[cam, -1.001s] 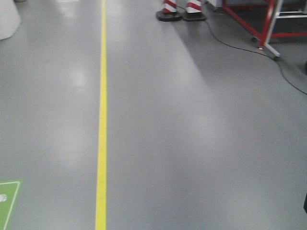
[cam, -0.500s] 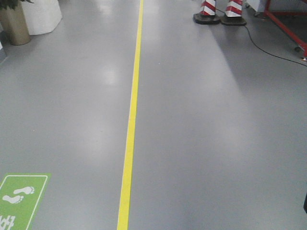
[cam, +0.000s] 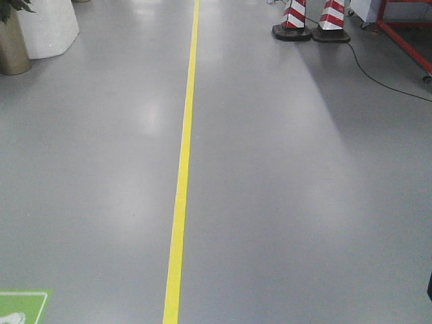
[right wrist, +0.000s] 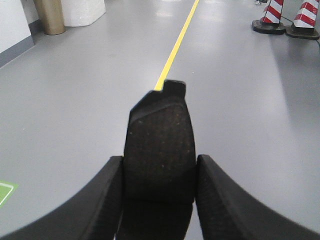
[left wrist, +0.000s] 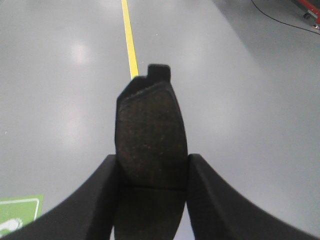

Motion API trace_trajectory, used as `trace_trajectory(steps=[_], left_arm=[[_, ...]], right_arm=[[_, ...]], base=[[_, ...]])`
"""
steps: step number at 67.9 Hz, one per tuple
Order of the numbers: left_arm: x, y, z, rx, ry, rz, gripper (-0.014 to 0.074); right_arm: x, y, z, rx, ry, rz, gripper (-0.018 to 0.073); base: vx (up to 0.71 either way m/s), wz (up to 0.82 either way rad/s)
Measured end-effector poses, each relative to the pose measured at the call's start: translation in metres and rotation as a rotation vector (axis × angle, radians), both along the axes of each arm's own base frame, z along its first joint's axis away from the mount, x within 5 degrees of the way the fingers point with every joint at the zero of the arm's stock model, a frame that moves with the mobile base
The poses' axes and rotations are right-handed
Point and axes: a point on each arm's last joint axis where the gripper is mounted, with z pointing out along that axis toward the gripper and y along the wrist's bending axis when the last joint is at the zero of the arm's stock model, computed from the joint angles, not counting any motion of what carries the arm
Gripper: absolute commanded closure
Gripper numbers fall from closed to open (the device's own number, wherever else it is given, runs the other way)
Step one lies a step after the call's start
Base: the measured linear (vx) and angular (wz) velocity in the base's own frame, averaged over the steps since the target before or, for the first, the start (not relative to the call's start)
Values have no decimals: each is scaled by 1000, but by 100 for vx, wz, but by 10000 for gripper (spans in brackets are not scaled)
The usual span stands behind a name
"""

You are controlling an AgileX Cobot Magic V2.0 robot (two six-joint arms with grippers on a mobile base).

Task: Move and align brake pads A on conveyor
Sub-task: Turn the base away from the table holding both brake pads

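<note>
In the left wrist view, my left gripper [left wrist: 152, 158] is shut on a brake pad A [left wrist: 150, 120], a dark grey curved oblong held upright above the grey floor, with its centre groove just below the fingertips. The right wrist view shows the same hold: my right gripper [right wrist: 160, 159] is shut on another brake pad A [right wrist: 159, 135]. Both pads stick out forward past the fingers. Neither gripper shows in the front view. The conveyor is out of view.
A yellow floor line [cam: 181, 189] runs ahead. Two red-and-white striped cones [cam: 310, 20] stand at the far right, with a black cable [cam: 378, 71] and a red metal frame [cam: 405, 37] beside them. A gold planter [cam: 12, 47] and white block [cam: 47, 23] stand far left. A green floor sign [cam: 20, 307] lies near left.
The front view has swung left: the yellow line shifted right, planter and white block came into view, and the red frame slid toward the right edge. The green sign then dropped lower.
</note>
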Motion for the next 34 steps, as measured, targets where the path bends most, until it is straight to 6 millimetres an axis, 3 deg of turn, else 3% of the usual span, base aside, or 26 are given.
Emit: trace_trajectory(steps=[34], left_arm=[[0, 0, 0, 0, 0, 0, 603]], right_arm=[[0, 0, 0, 0, 0, 0, 567]], base=[[60, -2]])
